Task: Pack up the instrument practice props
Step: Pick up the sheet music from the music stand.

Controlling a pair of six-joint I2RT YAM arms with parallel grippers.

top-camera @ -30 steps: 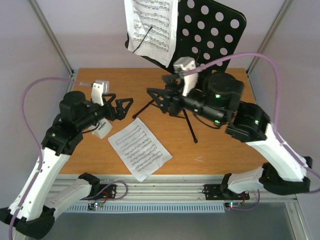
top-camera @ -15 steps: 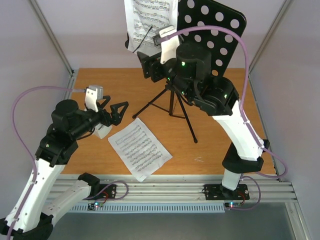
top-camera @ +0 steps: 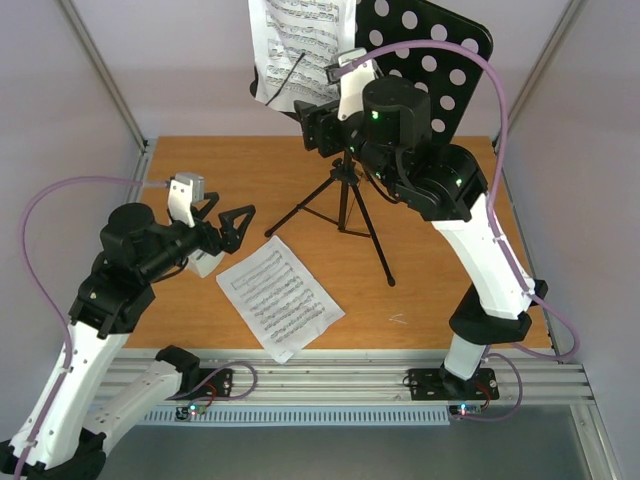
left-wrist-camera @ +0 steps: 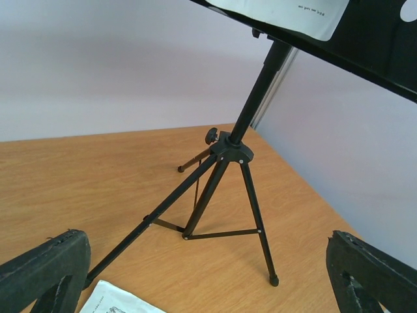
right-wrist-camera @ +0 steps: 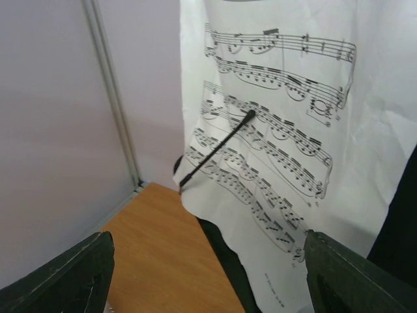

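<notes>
One music stand [left-wrist-camera: 228,149] is standing toward 12 o'clock on the counter [top-camera: 425,300]. One sheet-music page [right-wrist-camera: 280,143] is hanging on its desk and a second page [top-camera: 279,297] is lying toward 6 o'clock. One white block [top-camera: 207,263] at 9 o'clock, possibly the metronome, is sitting half hidden. The left pincer [top-camera: 232,212] and the right pincer [top-camera: 312,128] are gaping, empty. The right, earlier nearer 6 o'clock, is now facing the hanging page.

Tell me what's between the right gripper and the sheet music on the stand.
Nothing but open air, per the right wrist view: the right gripper faces the sheet-music page directly.
</notes>
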